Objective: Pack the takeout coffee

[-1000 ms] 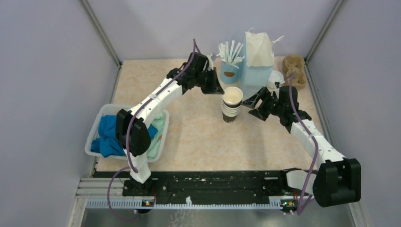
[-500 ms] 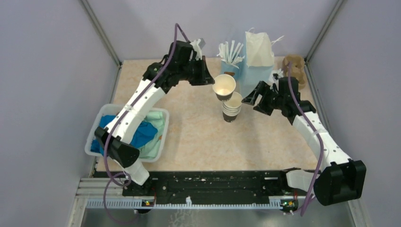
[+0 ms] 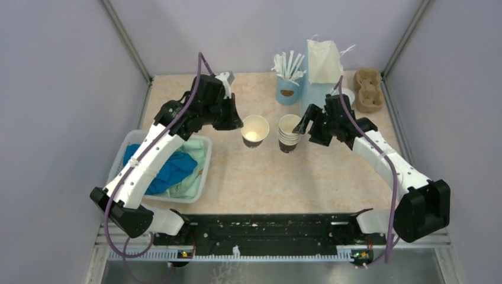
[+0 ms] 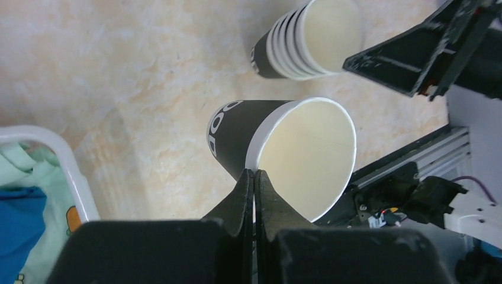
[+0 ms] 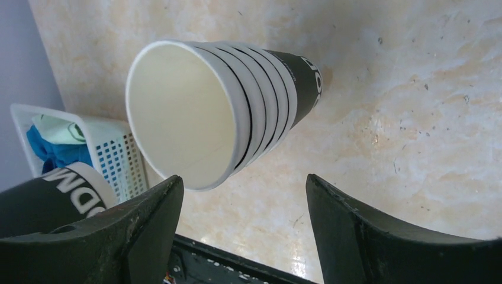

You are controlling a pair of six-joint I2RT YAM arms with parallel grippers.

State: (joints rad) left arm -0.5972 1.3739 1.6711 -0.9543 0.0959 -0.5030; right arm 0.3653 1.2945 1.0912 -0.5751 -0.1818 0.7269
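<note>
Left fingers [image 3: 232, 122], overhead view: closed flat on the rim wall of a lidless cup [image 3: 254, 130], held mouth up just left of centre frame. Its base is clear of the bench [image 3: 254, 177].
Right fingers [image 3: 302, 121]: spread wide, gripping nothing, tips just beside the stack of cups [image 3: 289, 133] at centre.
Takeout coffee [image 3: 350, 94]: only a white curved edge shows at upper right, between the paper bag [image 3: 322, 74] and the cardboard carrier [image 3: 368, 90], behind the right arm. I take it for the lid, not with certainty.
Blue cup of sticks [image 3: 287, 89], upper centre. Basket [image 3: 127, 145] of cloths, lower left.

Left wrist view: fingers pinch one thin strip of rim. The stack stands apart at the top of the frame.

Right wrist view: the stack lies beyond the gap between the two fingers, seemingly touching neither.

Hazards, in my judgement: so narrow a pinch may let the cup swing or crease. A sideways sweep of the right fingers would topple the stack. The right arm drawing back could knock the lidded cup or the bag.

Room: the bare bench across lower centre gives the widest passage. Upper right is crowded, and walls stand close on both sides.
</note>
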